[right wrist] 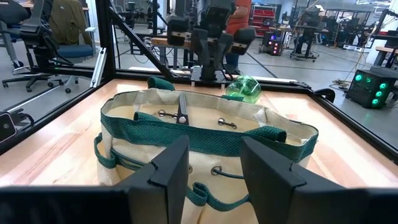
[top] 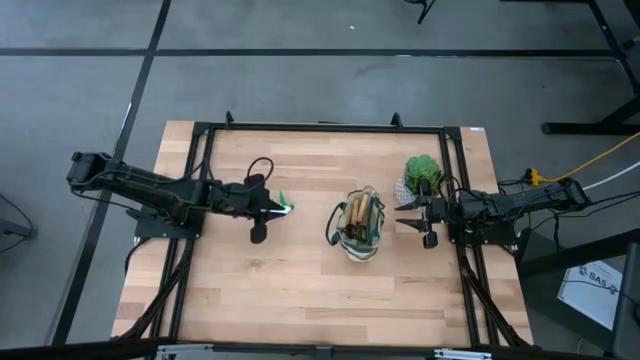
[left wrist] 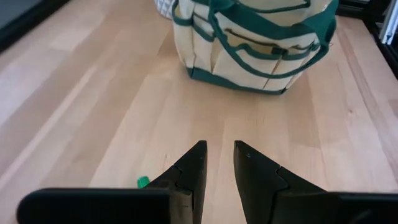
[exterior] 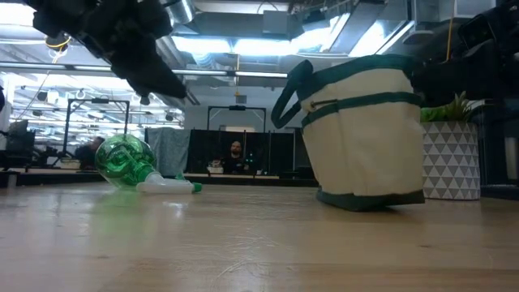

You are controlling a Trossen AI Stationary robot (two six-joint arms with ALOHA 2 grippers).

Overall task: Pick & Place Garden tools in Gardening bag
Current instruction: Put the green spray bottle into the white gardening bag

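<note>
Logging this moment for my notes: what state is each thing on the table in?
spray bottle: lying on its side on the table, not held.
gardening bag: upright, top open, wooden-handled tools inside.
plant: upright in its white pot, beside the bag.
left gripper: above the bottle, fingers slightly apart, empty.
right gripper: open, empty, facing the bag.

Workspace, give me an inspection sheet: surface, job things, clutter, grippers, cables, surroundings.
Surface: wooden table, inside a black frame.
Job's things: bag upright, wooden handles sticking out; spray bottle lying on its side.
Clutter: potted plant beside the bag.
Grippers: left gripper slightly open, empty, above the bottle; right gripper open, empty, facing the bag.
Cables: yellow cable right of the table.
Surroundings: person seated far behind.
</note>
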